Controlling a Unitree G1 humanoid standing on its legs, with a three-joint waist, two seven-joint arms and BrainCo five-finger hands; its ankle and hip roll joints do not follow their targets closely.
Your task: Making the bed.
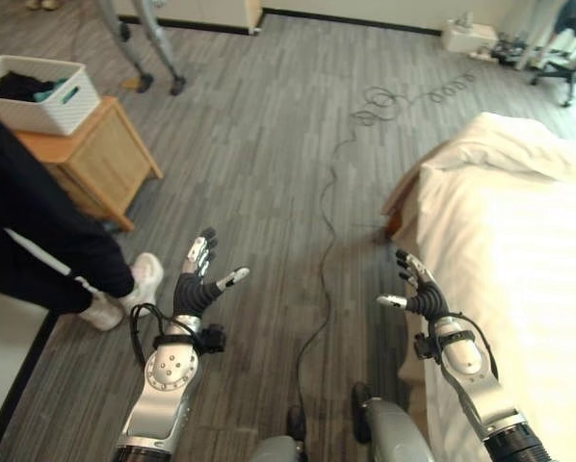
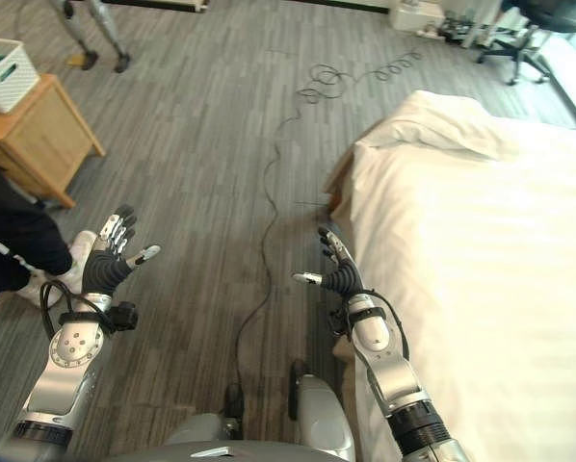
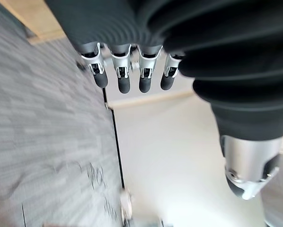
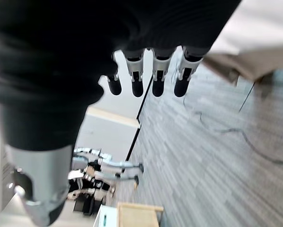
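White basket holding dark cloth, wooden nightstand

Left hand and right hand raised forward, fingers straight, empty.

Head stereo pair: both eyes looked steeply down from head height onto the wood floor, facing forward. Shared ground: the bed along the right side, the wooden nightstand at upper left, both raised hands. The right eye sat further right and took in more of the bed.

Left wrist camera: very close behind the left hand, looking past its fingers at floor and pale wall.

Right wrist camera: very close behind the right hand, looking along the floor; it shared the nightstand and the bed's edge with the head pair.
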